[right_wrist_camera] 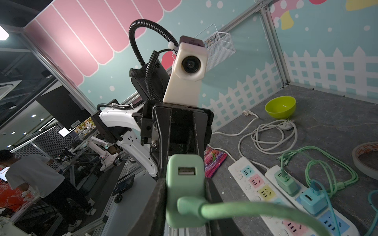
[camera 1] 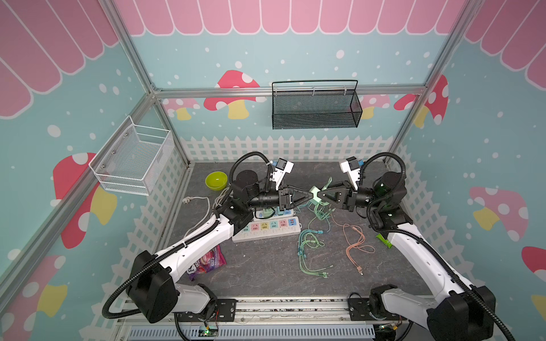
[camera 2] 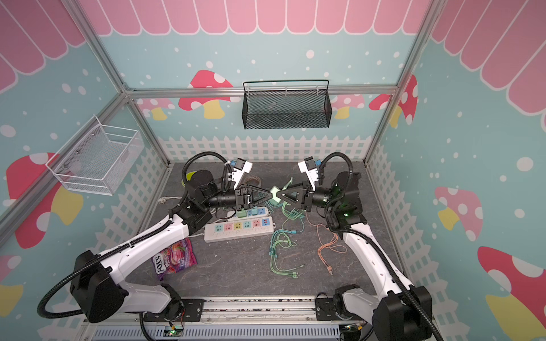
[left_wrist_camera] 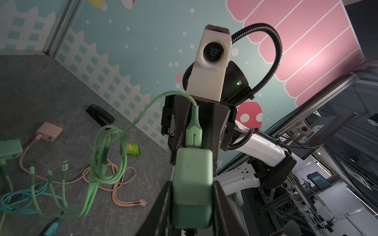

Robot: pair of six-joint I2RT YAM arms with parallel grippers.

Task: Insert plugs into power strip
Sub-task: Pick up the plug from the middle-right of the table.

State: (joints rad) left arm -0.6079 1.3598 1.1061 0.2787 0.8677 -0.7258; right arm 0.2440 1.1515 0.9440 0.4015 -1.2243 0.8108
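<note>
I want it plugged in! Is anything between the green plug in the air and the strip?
Nothing lies on the near power strip; the coloured sockets that show are bare. But the left gripper is at the mint green plug on the strip's side, opposite the right gripper that clamps it.

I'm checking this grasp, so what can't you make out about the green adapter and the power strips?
Mint adapter prongs: hidden between black fingers, both wrist views.
Left gripper contact: fingers flank the adapter, touch unclear, left wrist view.
Rear power strip sockets: partly under the left arm, both top views.
</note>
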